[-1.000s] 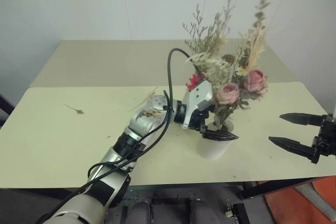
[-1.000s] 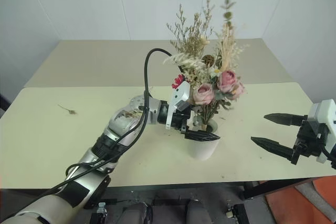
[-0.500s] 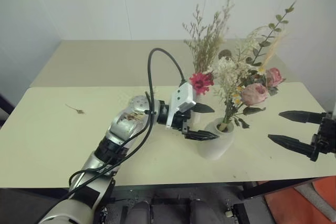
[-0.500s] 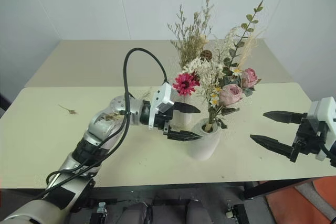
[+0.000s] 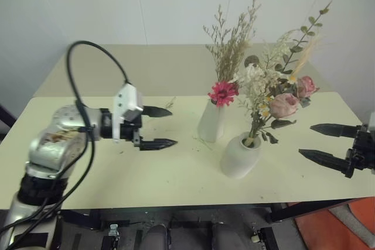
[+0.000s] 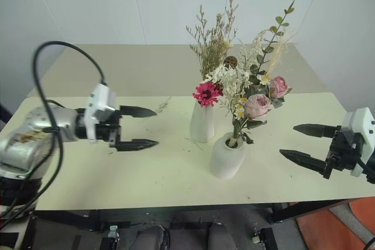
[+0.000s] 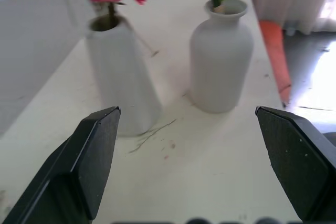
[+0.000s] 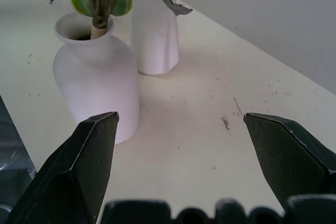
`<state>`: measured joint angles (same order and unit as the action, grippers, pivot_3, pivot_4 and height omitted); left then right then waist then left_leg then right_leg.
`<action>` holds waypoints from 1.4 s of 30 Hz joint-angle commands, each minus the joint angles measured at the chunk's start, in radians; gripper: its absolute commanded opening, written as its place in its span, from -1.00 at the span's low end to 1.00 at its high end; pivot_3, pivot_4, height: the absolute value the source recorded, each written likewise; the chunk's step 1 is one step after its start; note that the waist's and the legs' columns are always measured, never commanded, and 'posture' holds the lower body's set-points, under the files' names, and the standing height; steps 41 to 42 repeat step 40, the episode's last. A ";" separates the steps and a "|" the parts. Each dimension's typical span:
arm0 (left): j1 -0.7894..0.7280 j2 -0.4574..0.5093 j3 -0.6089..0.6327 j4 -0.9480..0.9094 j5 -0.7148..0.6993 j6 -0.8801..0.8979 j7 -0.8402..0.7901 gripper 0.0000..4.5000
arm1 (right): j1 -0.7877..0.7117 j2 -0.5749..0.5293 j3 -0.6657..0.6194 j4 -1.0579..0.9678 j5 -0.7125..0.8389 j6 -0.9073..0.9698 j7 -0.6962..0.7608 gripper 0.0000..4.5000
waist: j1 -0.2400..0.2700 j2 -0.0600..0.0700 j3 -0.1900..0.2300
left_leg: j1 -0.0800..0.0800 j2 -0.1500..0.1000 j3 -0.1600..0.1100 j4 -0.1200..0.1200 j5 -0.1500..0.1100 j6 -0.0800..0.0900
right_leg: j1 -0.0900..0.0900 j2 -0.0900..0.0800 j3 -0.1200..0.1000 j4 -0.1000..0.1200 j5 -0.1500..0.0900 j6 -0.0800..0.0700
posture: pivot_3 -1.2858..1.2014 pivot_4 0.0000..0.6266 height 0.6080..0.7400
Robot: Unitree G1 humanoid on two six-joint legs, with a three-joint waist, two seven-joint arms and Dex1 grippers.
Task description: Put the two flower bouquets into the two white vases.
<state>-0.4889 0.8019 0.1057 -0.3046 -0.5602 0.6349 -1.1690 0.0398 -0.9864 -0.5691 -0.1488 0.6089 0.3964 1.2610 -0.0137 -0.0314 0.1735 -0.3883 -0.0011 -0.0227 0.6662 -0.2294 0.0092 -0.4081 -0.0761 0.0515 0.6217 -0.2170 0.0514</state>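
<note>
The tall narrow white vase (image 5: 211, 121) stands mid-table and holds the slim bouquet with the bright pink daisy (image 5: 223, 92). In front of it and to the right, the rounded white vase (image 5: 240, 155) holds the fuller bouquet with pale pink roses (image 5: 285, 103). My left gripper (image 5: 159, 127) hangs open and empty well to the left of both vases, pointing at them. My right gripper (image 5: 319, 141) is open and empty near the table's right edge. Both vases also show in the left wrist view, cone (image 7: 122, 74) and rounded (image 7: 220, 59).
Loose bits of dried stem lie on the cream table (image 5: 88, 162), one sprig at the far left (image 5: 85, 123) and some by the cone vase's foot. A second table surface (image 5: 135, 68) lies beyond. An orange object (image 5: 340, 226) sits on the floor at the right.
My left gripper has let go of the fuller bouquet, now standing in the rounded vase, and drawn far back to the left, still open. The right gripper has stayed put.
</note>
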 commanded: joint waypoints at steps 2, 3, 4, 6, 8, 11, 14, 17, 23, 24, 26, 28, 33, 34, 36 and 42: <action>0.064 0.045 0.171 0.003 -0.066 -0.018 0.016 0.99 | -0.027 -0.027 -0.010 0.023 -0.005 -0.027 0.015 1.00 | 0.000 0.000 0.000 | 0.000 0.000 0.000 0.000 0.000 0.000 | 0.000 0.000 0.000 0.000 0.000 0.000 | 0.03 -0.52 1.00; 0.082 0.056 0.195 0.002 -0.072 -0.019 0.015 0.99 | -0.033 -0.030 -0.007 0.032 -0.007 -0.028 0.017 1.00 | 0.000 0.000 0.000 | 0.000 0.000 0.000 0.000 0.000 0.000 | 0.000 0.000 0.000 0.000 0.000 0.000 | 0.03 -0.52 1.00; 0.102 0.065 0.220 0.002 -0.075 -0.028 0.012 0.99 | -0.041 -0.034 -0.003 0.042 -0.009 -0.028 0.020 1.00 | 0.000 0.000 0.000 | 0.000 0.000 0.000 0.000 0.000 0.000 | 0.000 0.000 0.000 0.000 0.000 0.000 | 0.03 -0.52 1.00; 0.140 0.081 0.258 -0.005 -0.083 -0.034 0.014 0.99 | -0.052 -0.041 0.000 0.059 -0.012 -0.028 0.024 1.00 | 0.000 0.000 0.000 | 0.000 0.000 0.000 0.000 0.000 0.000 | 0.000 0.000 0.000 0.000 0.000 0.000 | 0.03 -0.52 1.00; 0.172 0.084 0.289 -0.016 -0.098 -0.039 0.023 0.99 | -0.055 -0.047 -0.002 0.068 -0.012 -0.028 0.031 1.00 | 0.000 0.000 0.000 | 0.000 0.000 0.000 0.000 0.000 0.000 | 0.000 0.000 0.000 0.000 0.000 0.000 | 0.03 -0.52 1.00; 0.208 0.088 0.315 -0.033 -0.113 -0.045 0.029 0.99 | -0.058 -0.052 0.000 0.072 -0.014 -0.023 0.032 1.00 | 0.001 0.000 0.000 | 0.000 0.001 0.000 0.000 0.000 0.000 | 0.000 0.000 0.000 0.000 0.000 0.000 | 0.03 -0.52 1.00; 0.225 0.088 0.321 -0.046 -0.128 -0.042 0.042 0.99 | -0.058 -0.053 -0.002 0.068 -0.013 -0.015 0.027 1.00 | 0.002 0.000 0.000 | 0.000 0.001 0.000 0.000 0.000 0.000 | 0.000 0.000 0.000 0.000 0.000 0.000 | 0.03 -0.52 1.00; 0.229 0.088 0.318 -0.045 -0.143 -0.039 0.047 0.99 | -0.053 -0.055 -0.010 0.062 -0.011 -0.009 0.025 1.00 | 0.001 0.000 0.000 | 0.000 0.000 0.000 0.000 0.000 0.000 | 0.000 0.000 0.000 0.000 0.000 0.000 | 0.03 -0.52 1.00; 0.205 0.086 0.291 -0.030 -0.152 -0.044 0.052 0.99 | -0.031 -0.064 -0.026 0.053 -0.011 -0.003 0.024 1.00 | 0.001 0.000 0.000 | 0.000 0.000 0.000 0.000 0.000 0.000 | 0.000 0.000 0.000 0.000 0.000 -0.001 | 0.03 -0.52 1.00; 0.202 0.084 0.286 -0.028 -0.151 -0.046 0.053 0.99 | -0.030 -0.066 -0.028 0.049 -0.009 -0.001 0.021 1.00 | 0.001 0.000 0.000 | 0.000 0.000 0.000 0.000 0.000 0.000 | 0.000 0.000 0.000 0.000 0.000 -0.001 | 0.03 -0.52 1.00; 0.197 0.078 0.279 -0.024 -0.153 -0.048 0.055 0.99 | -0.029 -0.068 -0.031 0.039 -0.007 0.006 0.015 1.00 | 0.001 0.000 0.000 | 0.000 0.000 0.000 0.000 0.000 0.000 | 0.000 0.000 0.000 0.000 0.000 -0.001 | 0.03 -0.52 1.00; 0.193 0.073 0.271 -0.020 -0.155 -0.048 0.058 0.99 | -0.025 -0.068 -0.034 0.023 -0.006 0.010 0.009 1.00 | 0.000 0.000 0.000 | 0.000 0.000 0.000 0.000 0.000 0.000 | 0.000 0.000 0.000 0.000 0.000 -0.001 | 0.03 -0.52 1.00; 0.170 0.077 0.230 0.000 -0.161 -0.050 0.034 0.99 | -0.011 -0.053 -0.042 -0.015 -0.006 0.006 -0.017 1.00 | 0.001 0.000 0.000 | 0.000 0.000 0.000 0.000 0.000 0.000 | -0.001 0.000 0.000 0.000 0.000 -0.001 | 0.03 -0.52 1.00; 0.154 0.074 0.218 0.011 -0.157 -0.054 0.035 0.99 | -0.009 -0.051 -0.044 -0.019 -0.007 0.005 -0.022 1.00 | 0.001 0.000 0.000 | 0.000 0.000 0.001 0.000 0.000 0.000 | -0.001 0.000 0.000 0.000 0.000 -0.001 | 0.03 -0.52 1.00; 0.130 0.069 0.201 0.029 -0.151 -0.059 0.035 0.99 | -0.005 -0.051 -0.049 -0.024 -0.011 0.003 -0.030 1.00 | 0.001 0.000 0.000 | 0.000 0.000 0.000 0.000 0.000 0.000 | -0.001 0.000 0.000 0.001 0.000 -0.001 | 0.03 -0.52 1.00; 0.099 0.066 0.166 0.053 -0.146 -0.076 0.018 0.99 | 0.014 -0.049 -0.070 -0.038 -0.009 0.005 -0.044 1.00 | 0.001 0.000 0.000 | 0.000 0.000 0.001 0.000 0.000 0.000 | -0.001 0.000 0.000 0.000 0.000 -0.001 | 0.03 -0.52 1.00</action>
